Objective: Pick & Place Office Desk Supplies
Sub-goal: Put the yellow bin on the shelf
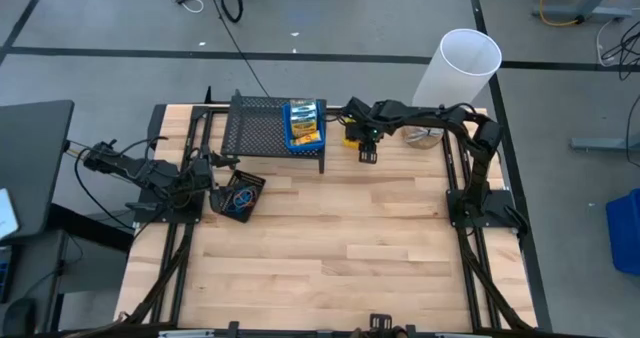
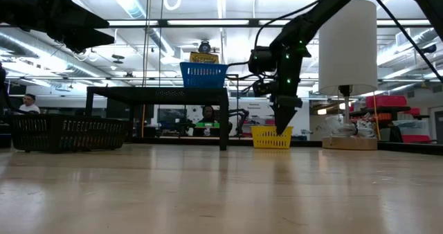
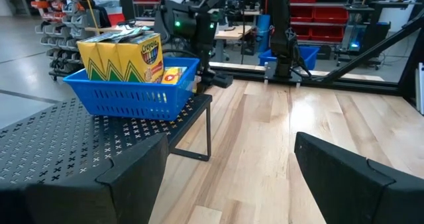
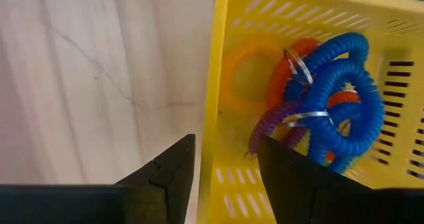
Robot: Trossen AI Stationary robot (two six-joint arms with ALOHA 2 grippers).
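A pale wooden tabletop (image 1: 330, 248) carries two dark robot arms, one at each side. Along its far edge stands a large black perforated-metal rack (image 1: 262, 125). On top of the rack's right end sits a small blue plastic basket (image 1: 303, 126) holding yellow-and-green crayon boxes (image 3: 122, 53).

The right arm reaches leftward along the far edge. Its right claw (image 1: 366, 150) points down over a small yellow slotted plastic bin (image 2: 271, 136) that stands on the tabletop just right of the rack. In the right wrist view the two dark fingers (image 4: 169, 171) straddle one wall of the yellow bin, one finger outside and one inside, set narrowly apart. Whether they press on the wall cannot be told. Inside the bin lie coiled plastic loops (image 4: 334, 98) in blue, orange and purple, tangled together, with thin metal rings.

The left claw (image 1: 205, 168) is raised well above the tabletop near the left edge, in front of the rack, its fingers spread wide and holding nothing. Just beside it on the tabletop sits a small black bin (image 1: 239, 195) with coloured loops inside.

A tall white cylinder (image 1: 458, 70) stands at the far right corner.
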